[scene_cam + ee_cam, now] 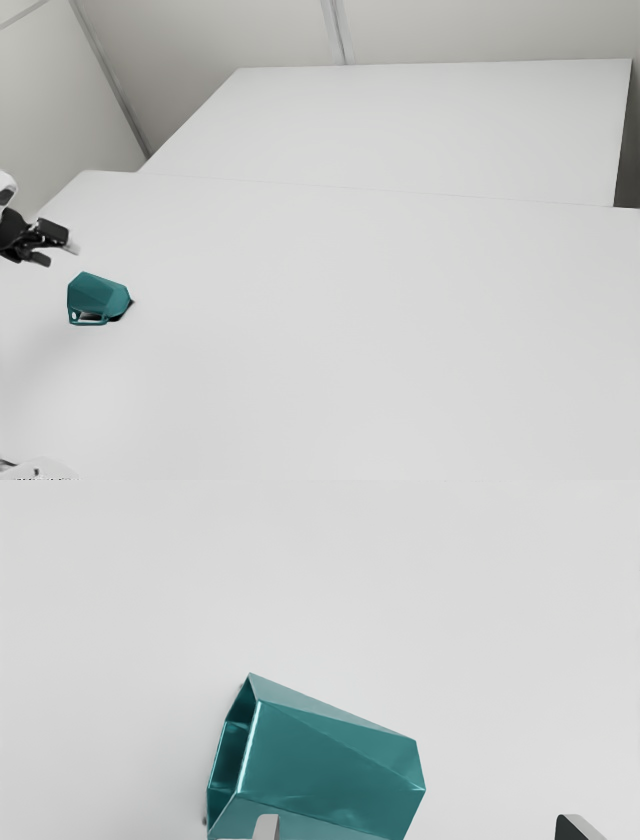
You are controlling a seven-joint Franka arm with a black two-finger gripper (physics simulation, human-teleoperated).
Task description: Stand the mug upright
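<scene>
Nearest, at the bottom left corner of the exterior view: one white rounded part (45, 471), cut off by the edge, with small dark markings; too little in sight to identify

Next: one teal faceted mug (97, 293), toward the exterior view's left, lying on its side on the desk (350, 350), not upright; angular handle (88, 321) on the side toward the exterior camera; in the wrist view, open mouth at the wider end, dark inside, body tapering to the base

Just beyond and above: one black two-finger end effector (58, 254), at the exterior view's left edge, held clear of the desk; set wide, with nothing gripped; in the wrist view, one finger (266, 827) overlapping the mug's side, other finger (577, 828) well apart from the mug, past its base end; mouth turned away from that second finger

Attached: one white arm section (6, 187), mostly cut off at the same edge

Farther: one flat white surface (400, 125), past a thin seam at the desk's far side

Farthest: pale grey walls (220, 30), with darker upright strips
</scene>
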